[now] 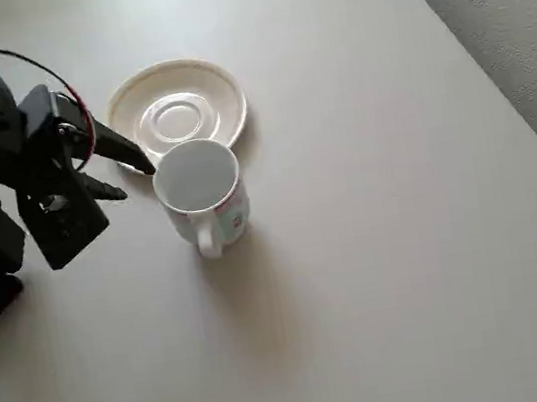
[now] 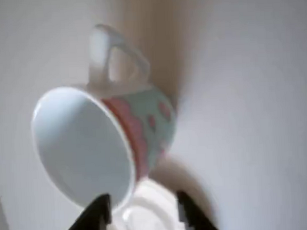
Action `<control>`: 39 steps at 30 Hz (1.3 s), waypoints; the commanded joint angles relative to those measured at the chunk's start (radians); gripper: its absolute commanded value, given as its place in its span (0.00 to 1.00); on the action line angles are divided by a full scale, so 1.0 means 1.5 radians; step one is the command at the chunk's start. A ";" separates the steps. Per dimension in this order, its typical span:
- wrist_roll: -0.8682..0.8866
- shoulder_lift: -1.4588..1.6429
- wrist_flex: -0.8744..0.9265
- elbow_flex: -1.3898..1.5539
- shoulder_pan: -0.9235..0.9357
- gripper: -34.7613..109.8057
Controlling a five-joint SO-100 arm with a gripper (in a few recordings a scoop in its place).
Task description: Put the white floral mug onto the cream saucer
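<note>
Overhead view showed the white floral mug [image 1: 203, 197] standing upright on the pale counter [image 1: 386, 244], mouth up, its plain white inside open to the camera. Its loop handle pointed toward the lower edge of the picture, and faint pink-red marks showed on its side beside the handle. The cream saucer [image 1: 177, 110] lay flat just above and slightly left of the mug in that view; the mug's rim overlapped the saucer's lower edge in the picture, though whether the two actually touched could not be told. The saucer's round centre well sat bare.

The black end effector [image 1: 138, 179] reached in from the left of the overhead view, its two pointed fingers spread apart with nothing between them. The upper fingertip lay over the saucer's lower-left rim, close to the mug's left side; the lower fingertip hung over bare counter just left of the mug.

In the wrist view, which was soft and blurred, the mug [image 2: 101, 141] filled the middle, handle at the top, pink flower marks on its wall. The two dark fingertips [image 2: 99, 213] stood parted at the bottom edge, with the saucer [image 2: 148, 213] showing between them, below the mug.
</note>
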 commanded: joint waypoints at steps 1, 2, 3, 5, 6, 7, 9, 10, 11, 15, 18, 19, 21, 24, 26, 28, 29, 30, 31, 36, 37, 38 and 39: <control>-0.009 -0.108 0.022 -0.136 0.011 0.35; -0.012 -0.129 0.024 -0.143 0.012 0.35; -0.013 -0.148 0.021 -0.146 0.013 0.35; -0.016 -0.189 0.015 -0.151 0.012 0.35; -0.016 -0.208 0.011 -0.151 0.012 0.35; -0.017 -0.226 0.007 -0.151 0.011 0.35; -0.019 -0.262 -0.004 -0.151 0.009 0.35; -0.019 -0.278 -0.009 -0.151 0.008 0.35; -0.020 -0.292 -0.013 -0.151 0.008 0.35; -0.021 -0.341 -0.037 -0.148 0.005 0.35; -0.021 -0.378 -0.057 -0.146 -0.001 0.35; -0.021 -0.392 -0.062 -0.146 -0.002 0.35; -0.021 -0.415 -0.075 -0.146 -0.006 0.34; -0.021 -0.446 -0.092 -0.146 -0.010 0.34; -0.021 -0.462 -0.102 -0.147 -0.012 0.34; -0.021 -0.478 -0.110 -0.151 -0.012 0.33; -0.021 -0.483 -0.116 -0.151 -0.012 0.33; -0.021 -0.488 -0.120 -0.151 -0.012 0.32; -0.022 -0.493 -0.123 -0.151 -0.012 0.32; -0.027 -0.528 -0.144 -0.151 -0.009 0.31; -0.027 -0.535 -0.149 -0.151 -0.008 0.30; -0.028 -0.541 -0.153 -0.151 -0.007 0.30; -0.029 -0.546 -0.157 -0.151 -0.006 0.29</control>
